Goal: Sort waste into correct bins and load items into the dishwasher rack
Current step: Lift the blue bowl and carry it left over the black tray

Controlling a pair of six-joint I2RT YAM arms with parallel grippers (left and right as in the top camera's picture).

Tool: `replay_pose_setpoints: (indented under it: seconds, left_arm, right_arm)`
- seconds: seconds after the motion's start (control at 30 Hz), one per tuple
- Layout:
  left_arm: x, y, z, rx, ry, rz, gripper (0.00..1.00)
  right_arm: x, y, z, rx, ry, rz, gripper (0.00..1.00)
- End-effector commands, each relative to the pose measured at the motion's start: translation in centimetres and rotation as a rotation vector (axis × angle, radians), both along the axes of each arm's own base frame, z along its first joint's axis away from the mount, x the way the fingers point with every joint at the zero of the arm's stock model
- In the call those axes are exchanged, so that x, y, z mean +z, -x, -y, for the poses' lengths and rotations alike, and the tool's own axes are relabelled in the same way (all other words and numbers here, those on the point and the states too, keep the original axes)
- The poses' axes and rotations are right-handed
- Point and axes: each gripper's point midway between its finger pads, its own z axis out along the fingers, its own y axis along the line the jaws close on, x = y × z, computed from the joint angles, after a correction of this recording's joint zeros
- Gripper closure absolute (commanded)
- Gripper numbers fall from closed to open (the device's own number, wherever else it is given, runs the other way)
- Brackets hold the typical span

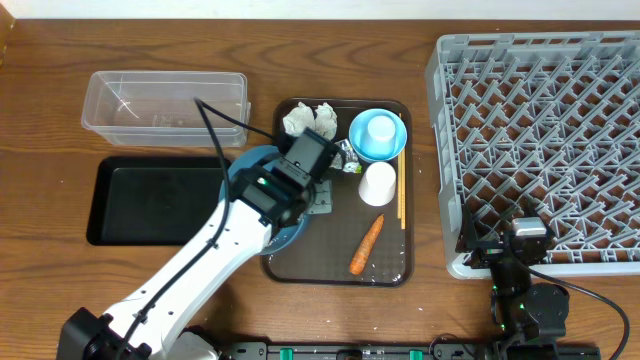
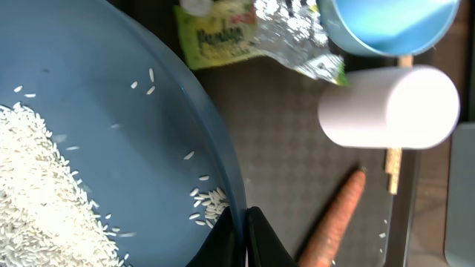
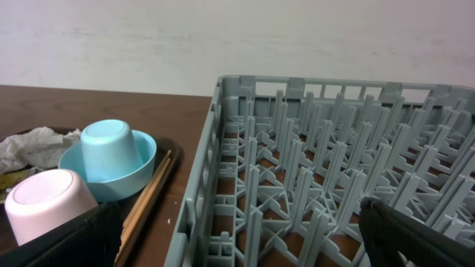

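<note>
Clenched on the rim of the large blue plate (image 2: 111,96), the left gripper (image 2: 241,230) pinches it between both fingers, with loose white rice (image 2: 44,185) heaped inside. Far left lie the black tray (image 1: 150,200) and, behind it, the clear tub (image 1: 165,105). The plate is held in the air over the left edge of the brown serving tray (image 1: 340,270), and the arm hides much of it from above. Crumpled tissues (image 1: 305,118) and the foil wrapper (image 2: 252,30) crowd just beyond the rim. To the right come the light blue bowl (image 1: 395,145), an upturned white cup (image 1: 378,183), the chopsticks (image 1: 401,190) and the carrot (image 1: 366,245). The grey dishwasher rack (image 1: 540,130) stands rightmost. At its near corner the right gripper (image 3: 237,241) is spread wide and empty.
</note>
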Motion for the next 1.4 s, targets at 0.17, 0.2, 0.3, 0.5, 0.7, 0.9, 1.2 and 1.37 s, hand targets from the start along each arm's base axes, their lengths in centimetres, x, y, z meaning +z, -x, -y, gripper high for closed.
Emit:
replay_pose_setpoints:
  seconds: [0.17, 0.2, 0.3, 0.5, 0.7, 0.9, 1.2, 1.37]
  left_arm:
    - [2.6, -1.2, -1.7, 0.038, 0.026, 0.073, 0.94]
    - [2.8, -1.2, -1.8, 0.038, 0.029, 0.079, 0.94]
    - [3.2, -1.1, -1.8, 0.038, 0.037, 0.091, 0.94]
    - [4.6, -1.6, -2.2, 0.042, 0.059, 0.142, 0.94]
    - [5.1, -3.1, -5.1, 0.13, 0.059, 0.164, 0.94]
    - [5.4, -4.7, -8.5, 0.232, 0.054, 0.188, 0.94]
    - [6.1, -7.7, -12.5, 0.36, 0.096, 0.255, 0.94]
    - [5.7, -9.2, -13.5, 0.386, 0.19, 0.244, 0.94]
  right_arm:
    - [-0.1, 0.0, 0.5, -0.021, 0.011, -0.001, 0.01]
    - [-0.1, 0.0, 0.5, -0.021, 0.011, -0.001, 0.01]
    - [-0.1, 0.0, 0.5, -0.021, 0.011, -0.001, 0.01]
    - [-0.1, 0.0, 0.5, -0.021, 0.011, -0.001, 0.01]
    - [-0.1, 0.0, 0.5, -0.021, 0.011, -0.001, 0.01]
    - [-0.1, 0.0, 0.5, -0.021, 0.011, -0.001, 0.01]
    - [-0.1, 0.0, 0.5, -0.021, 0.011, -0.001, 0.01]
    - [-0.1, 0.0, 0.5, -0.021, 0.011, -0.001, 0.01]
